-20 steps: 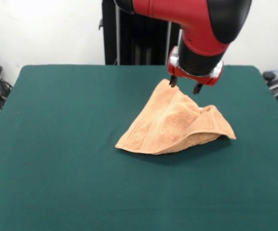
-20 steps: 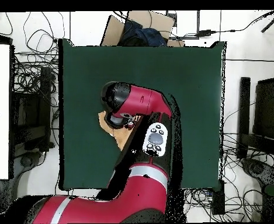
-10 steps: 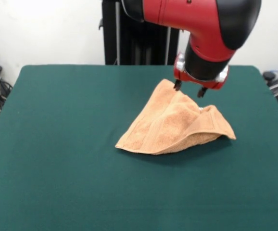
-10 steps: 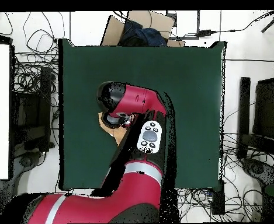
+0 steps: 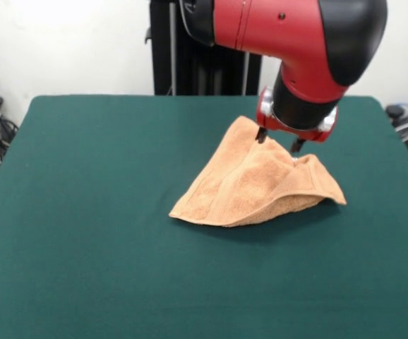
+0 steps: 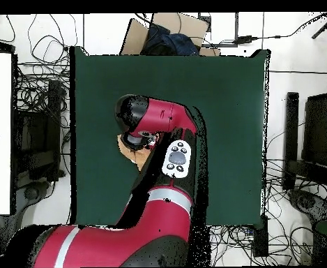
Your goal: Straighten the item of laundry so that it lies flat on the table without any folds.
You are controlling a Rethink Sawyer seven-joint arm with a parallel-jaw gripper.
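Observation:
The item of laundry, a peach-orange terry towel, lies folded and rumpled right of centre on the green table. Its left part slopes down to a flat point, and its right part arches up in a fold. My gripper hangs open just over the towel's far top edge, with two dark fingertips straddling the raised cloth; nothing is held between them. From overhead the arm covers nearly all of the towel, and only a small peach sliver shows beside the wrist.
Cables and dark boxes lie on the floor around the table. A cardboard box with dark contents stands beyond its far edge in the overhead view.
The gripper has moved down and a little to the right in the front view, closer onto the towel's top edge. The towel has kept its shape.

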